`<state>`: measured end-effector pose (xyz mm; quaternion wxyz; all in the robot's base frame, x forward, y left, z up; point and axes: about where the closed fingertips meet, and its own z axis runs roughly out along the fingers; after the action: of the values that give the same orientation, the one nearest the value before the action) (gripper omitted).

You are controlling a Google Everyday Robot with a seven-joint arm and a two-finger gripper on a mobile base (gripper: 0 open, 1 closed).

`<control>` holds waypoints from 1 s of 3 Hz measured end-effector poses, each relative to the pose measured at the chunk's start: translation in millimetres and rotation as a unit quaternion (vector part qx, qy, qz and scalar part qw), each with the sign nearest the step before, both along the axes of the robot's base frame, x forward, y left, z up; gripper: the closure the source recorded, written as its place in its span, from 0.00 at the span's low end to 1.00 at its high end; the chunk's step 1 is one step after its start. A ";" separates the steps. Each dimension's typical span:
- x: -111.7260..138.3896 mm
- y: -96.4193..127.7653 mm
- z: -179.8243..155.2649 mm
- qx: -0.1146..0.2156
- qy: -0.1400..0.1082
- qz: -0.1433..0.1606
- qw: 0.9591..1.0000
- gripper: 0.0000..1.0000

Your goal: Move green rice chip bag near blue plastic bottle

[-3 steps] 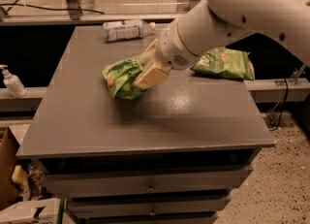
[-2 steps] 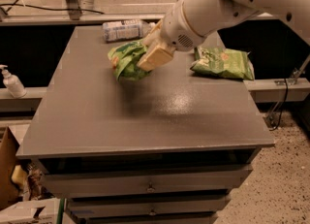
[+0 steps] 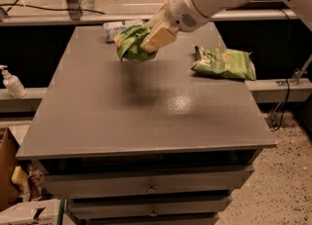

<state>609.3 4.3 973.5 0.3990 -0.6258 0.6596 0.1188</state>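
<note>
The green rice chip bag (image 3: pixel 130 45) is hanging clear of the worktop (image 3: pixel 146 117), crumpled in the pincer (image 3: pixel 146 39), which is clamping it firmly from the right. It is sitting over the far-left part of the surface, with its shadow lying on the grey top below. Just behind it, the blue plastic bottle (image 3: pixel 113 28) is lying on its side at the far edge, and bag and bottle are looking nearly touching from here. So the carry is looking almost done, by my reckoning; what is left is lowering the bag beside the bottle and letting go. Room is tightening back there: the far edge is close behind the bottle, so the drop is wanting to land just in front. The paler green bag (image 3: pixel 224 63) is lying well apart on the right, out of the way.
</note>
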 end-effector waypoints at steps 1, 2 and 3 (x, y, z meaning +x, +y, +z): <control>-4.0 -9.9 -8.6 -0.005 -0.005 -0.004 1.000 1.00; 15.3 -19.7 -20.0 -0.017 -0.024 -0.009 1.000 1.00; 46.5 -21.4 -30.3 -0.027 -0.036 -0.015 0.999 1.00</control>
<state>655.8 -17.1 943.1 0.4068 -0.6304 0.6572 0.0720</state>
